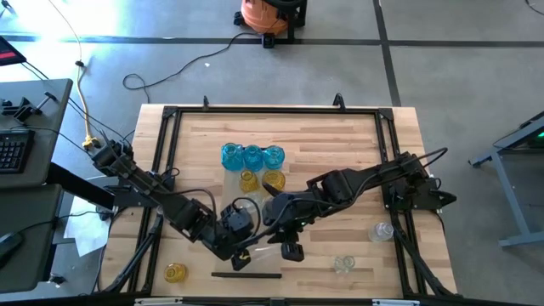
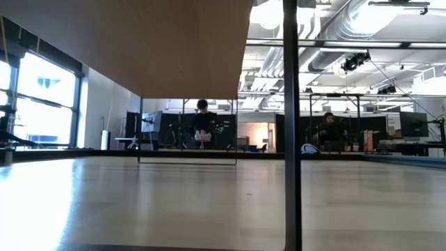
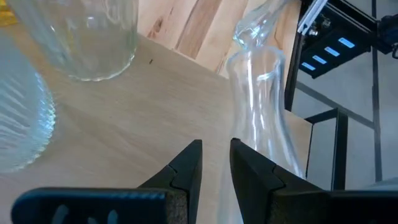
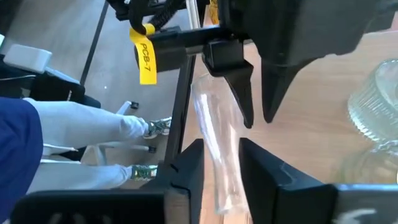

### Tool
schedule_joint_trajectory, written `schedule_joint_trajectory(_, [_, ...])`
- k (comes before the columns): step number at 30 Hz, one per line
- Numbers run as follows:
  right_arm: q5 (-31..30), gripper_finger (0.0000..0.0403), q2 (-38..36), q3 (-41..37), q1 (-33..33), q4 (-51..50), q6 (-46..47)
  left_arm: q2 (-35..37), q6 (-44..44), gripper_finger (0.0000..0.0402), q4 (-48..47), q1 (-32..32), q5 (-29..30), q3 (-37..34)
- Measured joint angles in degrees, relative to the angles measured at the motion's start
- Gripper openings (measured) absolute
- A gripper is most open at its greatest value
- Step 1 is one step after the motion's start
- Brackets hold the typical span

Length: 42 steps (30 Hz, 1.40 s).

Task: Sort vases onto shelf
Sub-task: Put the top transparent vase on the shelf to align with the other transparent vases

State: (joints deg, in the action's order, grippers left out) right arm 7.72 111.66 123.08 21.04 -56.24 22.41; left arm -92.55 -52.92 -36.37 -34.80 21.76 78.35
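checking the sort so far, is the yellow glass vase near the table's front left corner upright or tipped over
Upright, it seems: the small yellow glass vase shows its round open top in the high view, standing alone on the plank tabletop.

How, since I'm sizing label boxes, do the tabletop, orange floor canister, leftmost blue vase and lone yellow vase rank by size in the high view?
1. tabletop.
2. orange canister, partly cut off at the picture's edge.
3. leftmost blue vase and lone yellow vase look about alike; no ranking between them.

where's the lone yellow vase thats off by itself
In the high view the lone yellow vase stands near the table's front left corner, left of the dark strip, well away from the blue vases.
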Motion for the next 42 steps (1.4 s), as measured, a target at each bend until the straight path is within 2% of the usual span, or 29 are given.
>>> schedule_joint_trajectory(9, [-0.15,0.0033,0.04,-0.06,0.92,-2.87,0.02,0.0,-0.62,0.0074,-0.5,-0.51,-2.32,0.0])
schedule_joint_trajectory(13, [1.53,0.0017,0.43,-0.1,0.92,-13.21,1.12,0.37,-1.05,0.0074,-2.14,-0.73,-2.77,0.0])
schedule_joint_trajectory(17, [0.0,0.0002,0.85,-0.26,2.38,-20.23,1.77,0.59,-2.02,0.0074,-4.82,-0.95,-3.06,0.02])
schedule_joint_trajectory(21, [-2.16,0.0011,0.74,-0.19,4.15,-23.17,3.43,0.64,-2.46,0.0074,-5.91,-1.17,-3.06,0.02])
schedule_joint_trajectory(24, [-6.31,0.0019,0.74,-0.19,5.98,-25.28,6.63,0.64,-2.53,0.0074,-6.08,-1.38,-3.06,0.02])
schedule_joint_trajectory(32, [-21.07,0.0067,1.01,-0.19,12.62,-23.03,21.48,0.66,-2.52,0.0074,-6.37,-2.56,-0.9,0.02])
schedule_joint_trajectory(42, [-30.08,0.0113,1.57,-0.17,16.59,-20.88,38.53,0.65,-1.65,0.0074,-9.53,-2.56,-1.2,0.02])
